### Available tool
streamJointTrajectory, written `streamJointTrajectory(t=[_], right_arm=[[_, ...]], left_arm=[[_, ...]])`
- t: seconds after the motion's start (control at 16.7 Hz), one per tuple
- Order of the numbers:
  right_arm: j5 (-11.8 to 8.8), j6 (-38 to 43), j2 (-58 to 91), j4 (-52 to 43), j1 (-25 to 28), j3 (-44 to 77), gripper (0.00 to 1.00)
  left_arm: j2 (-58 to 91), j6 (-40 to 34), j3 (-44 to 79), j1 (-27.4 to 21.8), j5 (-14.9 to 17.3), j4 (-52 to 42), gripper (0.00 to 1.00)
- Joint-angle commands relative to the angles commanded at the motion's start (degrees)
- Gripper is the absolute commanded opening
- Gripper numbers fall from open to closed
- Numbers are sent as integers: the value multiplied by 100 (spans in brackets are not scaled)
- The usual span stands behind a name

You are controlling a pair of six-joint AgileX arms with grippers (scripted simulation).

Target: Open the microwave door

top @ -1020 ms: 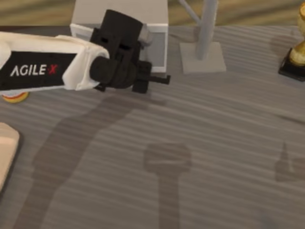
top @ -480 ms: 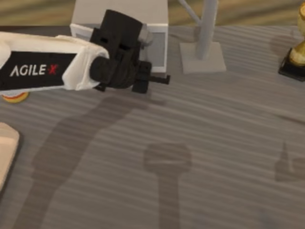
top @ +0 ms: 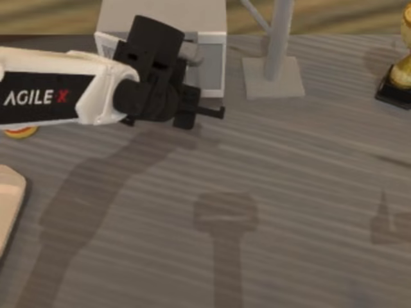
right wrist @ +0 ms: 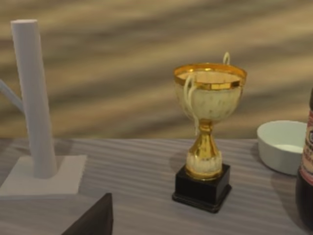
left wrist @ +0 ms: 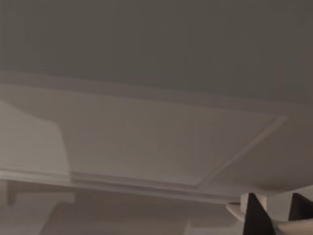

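Note:
The light grey microwave [top: 160, 16] stands at the table's back, left of centre. My left arm reaches in from the left, and its gripper [top: 196, 109] is right in front of the microwave's face. The left wrist view is filled by the microwave door [left wrist: 146, 137], seen very close. There the left gripper [left wrist: 276, 208] has two dark fingertips [left wrist: 254, 218] on either side of a pale handle piece at the door's edge, shut on it. In the right wrist view only a dark part of my right gripper [right wrist: 95, 220] shows, low over the table at the left of the view.
A grey pole stand [top: 273, 70] on a square base is just right of the microwave. A gold trophy [top: 401, 70] stands at the far right, with a white bowl [right wrist: 283, 144] and a dark bottle [right wrist: 307, 166] beside it. A wooden board [top: 9, 205] lies at the left edge.
My left arm and its gripper have shifted a little to the left along the microwave's front. Everything else stays where it was.

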Motion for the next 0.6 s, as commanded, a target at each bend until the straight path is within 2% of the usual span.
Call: streamJointTrajectory(t=[0.18, 0.6], right_arm=[[0, 0, 0, 0, 0, 0, 100], [0, 0, 0, 0, 0, 0, 100]], left_arm=[[-58, 136, -119, 55, 95, 35, 0], [-58, 136, -119, 55, 95, 35, 0]])
